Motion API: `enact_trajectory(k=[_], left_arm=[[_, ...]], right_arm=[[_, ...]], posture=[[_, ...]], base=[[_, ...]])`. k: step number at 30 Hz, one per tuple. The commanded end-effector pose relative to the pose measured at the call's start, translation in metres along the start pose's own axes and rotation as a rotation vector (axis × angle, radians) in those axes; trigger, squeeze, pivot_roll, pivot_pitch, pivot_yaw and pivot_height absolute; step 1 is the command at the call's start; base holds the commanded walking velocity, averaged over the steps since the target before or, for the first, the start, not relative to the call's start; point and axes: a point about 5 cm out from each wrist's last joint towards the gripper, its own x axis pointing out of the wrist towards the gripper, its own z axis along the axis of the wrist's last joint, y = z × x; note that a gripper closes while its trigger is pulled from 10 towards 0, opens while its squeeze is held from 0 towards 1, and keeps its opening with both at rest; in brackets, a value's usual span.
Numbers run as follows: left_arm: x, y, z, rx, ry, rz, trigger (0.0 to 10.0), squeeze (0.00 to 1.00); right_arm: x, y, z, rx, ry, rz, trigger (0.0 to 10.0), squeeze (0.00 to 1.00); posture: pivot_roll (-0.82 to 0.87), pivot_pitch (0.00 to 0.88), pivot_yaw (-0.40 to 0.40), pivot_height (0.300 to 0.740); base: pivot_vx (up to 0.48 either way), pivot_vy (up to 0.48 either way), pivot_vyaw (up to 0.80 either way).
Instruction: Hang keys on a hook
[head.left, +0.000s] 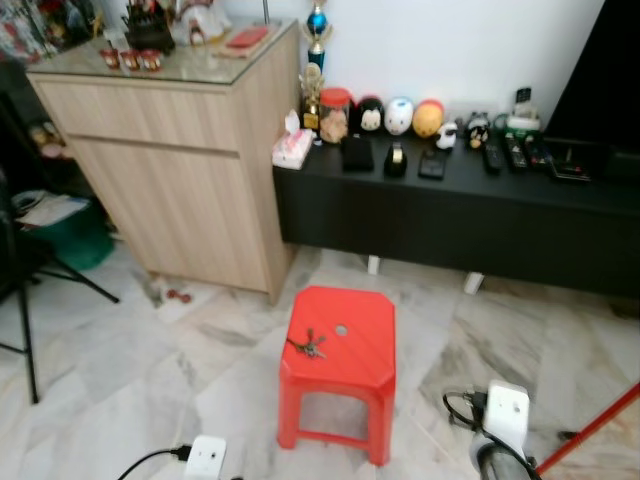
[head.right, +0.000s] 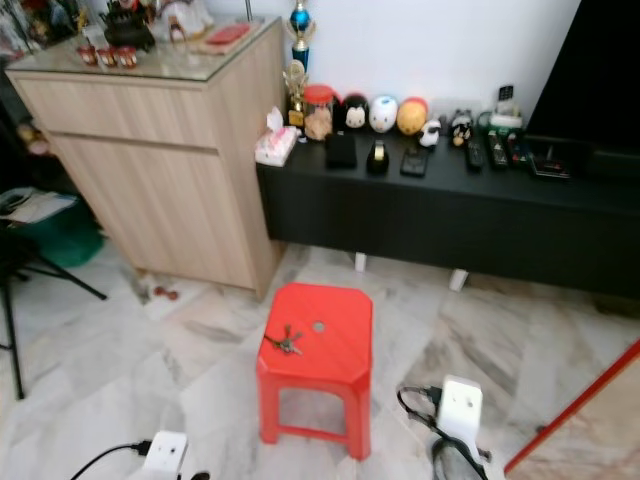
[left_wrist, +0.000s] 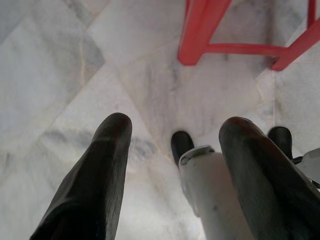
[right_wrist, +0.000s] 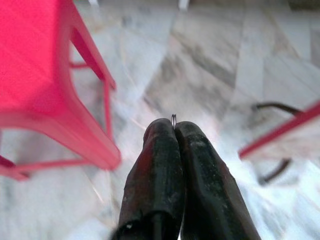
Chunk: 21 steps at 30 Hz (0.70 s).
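Observation:
A bunch of keys (head.left: 307, 346) lies on the top of a red plastic stool (head.left: 350, 325), near its left edge, also seen as keys (head.right: 285, 342). My left gripper (left_wrist: 177, 125) hangs open above the marble floor, with the red stool's legs (left_wrist: 200, 35) a little beyond its fingers. My right gripper (right_wrist: 173, 125) is shut, low beside the red stool (right_wrist: 35, 75). A thin metal loop (right_wrist: 173, 118) shows at its tips.
A wooden cabinet (head.left: 180, 160) stands at the back left. A low black bench (head.left: 450, 210) with figurines and remotes runs along the wall. White cameras with cables (head.left: 505, 415) (head.left: 205, 455) sit on my grippers near the stool. A red pole (head.left: 600, 425) slants at the right. Tripod legs (head.left: 30, 300) stand at the left.

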Motion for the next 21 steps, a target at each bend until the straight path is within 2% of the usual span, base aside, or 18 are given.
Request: enact_trajectory(k=[1, 4, 6, 7, 8, 10, 14, 15, 21], left_arm=[[-0.001, 0.004, -0.003, 0.011, 0.022, 0.011, 10.0, 0.00], [-0.001, 0.004, -0.003, 0.012, 0.024, 0.012, 10.0, 0.00], [-0.001, 0.004, -0.003, 0.020, 0.024, 0.012, 10.0, 0.00], [-0.001, 0.004, -0.003, 0.026, 0.024, 0.013, 10.0, 0.00], [-0.001, 0.004, -0.003, 0.026, 0.024, 0.013, 10.0, 0.00], [-0.001, 0.005, -0.003, 0.029, 0.023, 0.013, 10.0, 0.00], [-0.001, 0.005, -0.003, 0.029, 0.023, 0.014, 10.0, 0.00], [-0.001, 0.005, -0.003, 0.029, 0.024, 0.014, 10.0, 0.00], [-0.001, 0.004, -0.004, 0.030, 0.026, 0.013, 10.0, 0.00]], right_arm=[[-0.002, 0.000, -0.009, 0.023, 0.034, -0.007, 10.0, 0.00], [-0.005, -0.005, -0.020, 0.031, 0.087, -0.021, 10.0, 0.00], [-0.009, -0.012, -0.035, 0.074, 0.162, -0.054, 10.0, 0.00], [-0.013, -0.019, -0.046, 0.130, 0.219, -0.095, 10.0, 0.00], [-0.013, -0.019, -0.046, 0.130, 0.219, -0.095, 10.0, 0.00], [-0.017, -0.025, -0.057, 0.221, 0.266, -0.145, 10.0, 0.00], [-0.019, -0.028, -0.062, 0.290, 0.280, -0.170, 10.0, 0.00], [-0.020, -0.028, -0.063, 0.314, 0.282, -0.174, 10.0, 0.00], [-0.019, -0.026, -0.062, 0.316, 0.278, -0.153, 10.0, 0.00]], posture=[[0.02, 0.028, -0.008, 0.740], [0.01, 0.028, -0.007, 0.740], [0.01, 0.027, -0.006, 0.740], [0.01, 0.029, -0.004, 0.740], [0.01, 0.029, -0.004, 0.740], [0.02, 0.029, -0.003, 0.740], [0.01, 0.030, -0.001, 0.740], [0.01, 0.029, -0.001, 0.740], [0.02, 0.028, -0.003, 0.740]], base=[[0.000, 0.000, 0.00], [0.000, 0.000, 0.00], [0.000, 0.000, 0.00], [0.000, 0.000, 0.00], [0.000, 0.000, 0.00], [0.000, -0.127, 0.00], [0.000, -0.258, 0.00], [0.000, -0.262, -0.52], [0.000, -0.264, -0.75]])
